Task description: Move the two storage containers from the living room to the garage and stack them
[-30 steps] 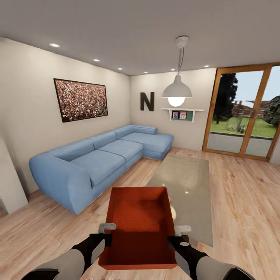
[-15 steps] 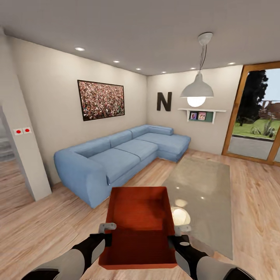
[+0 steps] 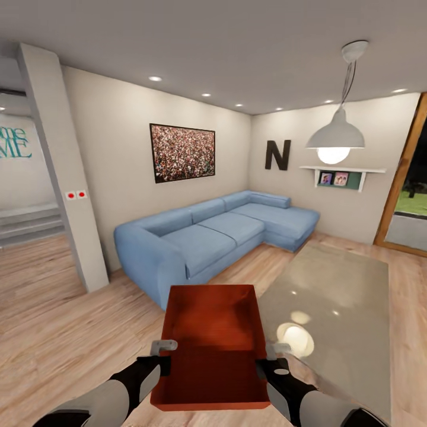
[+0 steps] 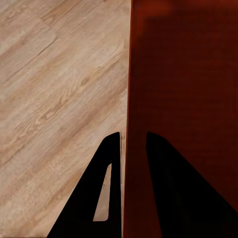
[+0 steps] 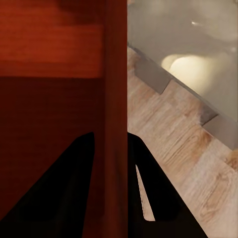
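Observation:
An orange-red storage container (image 3: 210, 338) hangs in front of me over the light wood-plank floor (image 3: 59, 320) of the living room, its open side up. My left gripper (image 3: 161, 356) is shut on its left wall and my right gripper (image 3: 267, 359) on its right wall. In the left wrist view the gripper (image 4: 133, 135) pinches the thin wall edge of the container (image 4: 183, 99), one finger on each side. The right wrist view has the gripper (image 5: 110, 134) clamped the same way on the container (image 5: 49, 74). A second container is out of view.
A blue corner sofa (image 3: 219, 237) stands ahead against the wall. A low grey table stands at the right, under a pendant lamp (image 3: 335, 139). A white pillar (image 3: 65, 172) stands at the left, with an opening to another room (image 3: 24, 196) beyond it. A wood-framed glass door (image 3: 409, 201) is at the far right.
The whole view has swung to the left: sofa, table and glass door slid right, and the pillar and the room beyond it came in. Container and grippers hold the same pose.

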Controlling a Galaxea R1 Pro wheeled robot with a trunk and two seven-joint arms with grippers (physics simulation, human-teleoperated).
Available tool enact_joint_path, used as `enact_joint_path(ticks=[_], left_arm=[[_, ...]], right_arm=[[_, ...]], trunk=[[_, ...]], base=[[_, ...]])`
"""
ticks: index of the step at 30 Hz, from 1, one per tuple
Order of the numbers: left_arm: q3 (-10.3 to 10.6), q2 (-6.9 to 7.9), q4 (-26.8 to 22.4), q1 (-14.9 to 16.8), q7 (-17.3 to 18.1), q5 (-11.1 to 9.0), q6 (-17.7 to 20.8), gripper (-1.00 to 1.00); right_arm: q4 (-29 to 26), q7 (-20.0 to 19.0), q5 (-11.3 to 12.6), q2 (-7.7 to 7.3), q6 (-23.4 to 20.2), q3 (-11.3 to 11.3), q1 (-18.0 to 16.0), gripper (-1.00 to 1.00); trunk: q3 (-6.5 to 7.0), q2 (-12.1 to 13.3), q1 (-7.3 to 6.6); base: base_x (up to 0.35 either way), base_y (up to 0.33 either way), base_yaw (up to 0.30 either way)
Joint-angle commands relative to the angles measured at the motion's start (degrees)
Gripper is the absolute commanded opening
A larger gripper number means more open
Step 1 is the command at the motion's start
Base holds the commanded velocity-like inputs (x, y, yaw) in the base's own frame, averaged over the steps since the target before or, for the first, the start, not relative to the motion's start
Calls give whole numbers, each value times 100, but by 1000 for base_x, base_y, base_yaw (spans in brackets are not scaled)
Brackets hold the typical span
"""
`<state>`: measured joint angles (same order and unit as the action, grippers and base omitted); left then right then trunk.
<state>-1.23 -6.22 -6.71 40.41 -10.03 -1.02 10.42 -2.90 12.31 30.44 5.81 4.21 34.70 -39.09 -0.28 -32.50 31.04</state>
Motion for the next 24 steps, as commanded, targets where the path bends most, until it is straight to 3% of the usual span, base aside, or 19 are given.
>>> enact_joint_path(ticks=[1,12,24], left_arm=[[18,23,-23,1,-175,111,39,-100],[18,21,-23,1,-175,111,39,-100],[18,19,-23,0,-175,111,39,-100]], right_arm=[[35,26,102,-62,36,19,-2,-100],[35,26,102,-62,36,19,-2,-100],[35,26,102,-70,36,19,-2,-100]], trunk=[[-3,-4,2],[-3,-4,2],[-47,-4,2]], base=[[0,0,283],[0,0,266],[0,0,17]])
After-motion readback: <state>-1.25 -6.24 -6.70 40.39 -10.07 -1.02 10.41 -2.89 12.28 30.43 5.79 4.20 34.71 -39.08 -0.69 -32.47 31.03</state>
